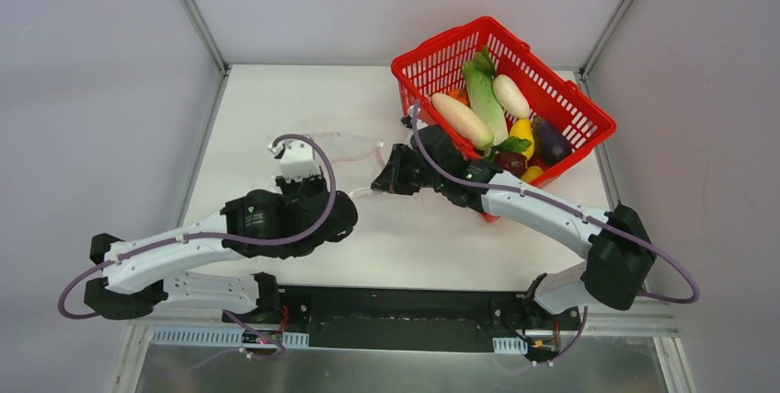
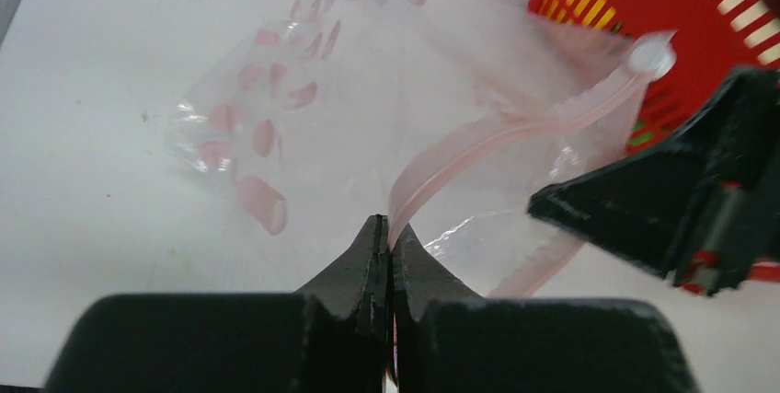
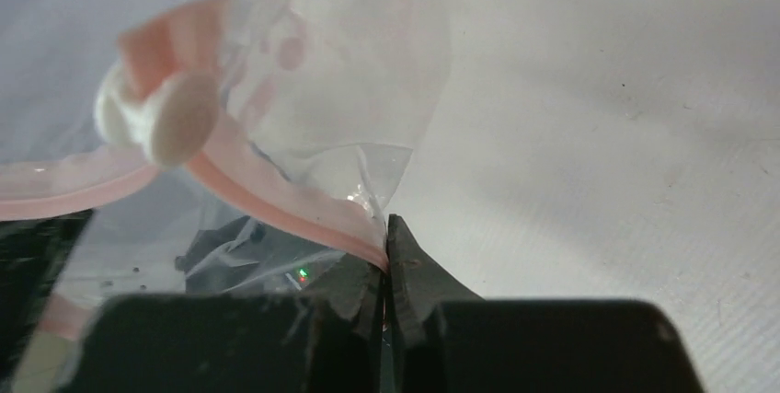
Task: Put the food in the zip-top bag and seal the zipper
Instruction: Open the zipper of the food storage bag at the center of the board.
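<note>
The clear zip-top bag (image 1: 345, 158) is held up above the white table between my two grippers. It also shows in the left wrist view (image 2: 368, 108) with pink prints. Its pink zipper (image 2: 497, 135) carries a white slider (image 2: 651, 55). My left gripper (image 2: 391, 232) is shut on the zipper strip at one end. My right gripper (image 3: 386, 241) is shut on the zipper strip (image 3: 276, 200) at the bag's other corner, with the slider (image 3: 161, 112) just beyond. The food (image 1: 501, 117) lies in the red mesh basket: white, green, yellow and dark purple pieces. I see no food in the bag.
The red mesh basket (image 1: 432, 57) stands at the back right of the table, just behind my right gripper (image 1: 391, 175). My left gripper (image 1: 294, 167) is left of the bag. Grey walls enclose the table on three sides.
</note>
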Controlling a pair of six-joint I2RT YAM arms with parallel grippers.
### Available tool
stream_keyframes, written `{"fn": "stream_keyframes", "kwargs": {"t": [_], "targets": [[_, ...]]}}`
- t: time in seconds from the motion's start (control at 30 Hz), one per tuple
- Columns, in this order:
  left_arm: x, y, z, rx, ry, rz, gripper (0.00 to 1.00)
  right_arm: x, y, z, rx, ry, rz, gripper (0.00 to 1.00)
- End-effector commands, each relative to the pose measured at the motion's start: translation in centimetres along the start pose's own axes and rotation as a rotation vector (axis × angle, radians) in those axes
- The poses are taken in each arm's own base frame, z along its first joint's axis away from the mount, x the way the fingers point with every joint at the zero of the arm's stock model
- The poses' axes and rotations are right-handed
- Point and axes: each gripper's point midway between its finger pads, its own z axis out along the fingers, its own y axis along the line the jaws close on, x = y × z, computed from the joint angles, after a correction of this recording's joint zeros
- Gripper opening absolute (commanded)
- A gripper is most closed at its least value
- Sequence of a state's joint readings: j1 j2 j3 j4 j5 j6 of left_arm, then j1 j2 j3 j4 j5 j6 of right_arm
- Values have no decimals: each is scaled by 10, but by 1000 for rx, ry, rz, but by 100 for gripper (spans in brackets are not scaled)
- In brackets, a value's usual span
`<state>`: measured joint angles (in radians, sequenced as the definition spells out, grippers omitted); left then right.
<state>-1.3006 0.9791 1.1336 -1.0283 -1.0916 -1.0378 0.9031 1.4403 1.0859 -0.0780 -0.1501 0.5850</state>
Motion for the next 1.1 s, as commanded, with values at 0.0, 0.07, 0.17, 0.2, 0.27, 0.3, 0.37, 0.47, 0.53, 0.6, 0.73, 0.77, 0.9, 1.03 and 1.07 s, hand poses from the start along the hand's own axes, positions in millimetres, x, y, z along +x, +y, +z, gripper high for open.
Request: {"fn": "stream_keyframes", "kwargs": {"t": [0.0,0.07,0.17,0.2,0.27,0.3,0.37,0.47,0.53,0.6,0.73,0.77,0.9,1.03,1.07], "targets": [[-33,18,-8,-114,-60,-10,0,-18,-13,-2,106,-32,-124,3],[-32,15,-7,-138,-46,2,0,-25,-12,-2,102,-42,-134,4],[-23,12,-6,-167,-18,32,0,-33,-10,-2,74,-42,-119,5],[-20,11,-5,-171,-8,43,0,-35,-8,-2,60,-39,-112,5],[-13,11,-3,-170,6,53,0,-37,-5,-2,22,-29,-93,5],[-10,10,-2,-163,10,53,6,-37,-2,-2,-1,-19,-95,4],[-5,10,0,-153,9,46,47,-34,3,-1,-38,16,-110,3],[0,0,4,-89,5,28,71,-25,9,1,-71,76,-123,2],[8,-9,9,-26,32,36,74,-19,10,1,-97,105,-121,2],[16,-14,14,24,70,24,71,-15,13,0,-117,117,-121,2],[30,-10,22,53,104,-12,59,-16,12,-4,-109,111,-124,2],[30,-9,23,59,100,-14,60,-15,12,-4,-111,111,-130,2],[24,-19,21,116,91,10,65,-11,8,-1,-105,137,-139,2],[16,-31,19,156,99,53,68,-5,10,1,-128,172,-133,1],[16,-32,19,158,110,70,67,-3,14,-1,-149,177,-128,1]]}}
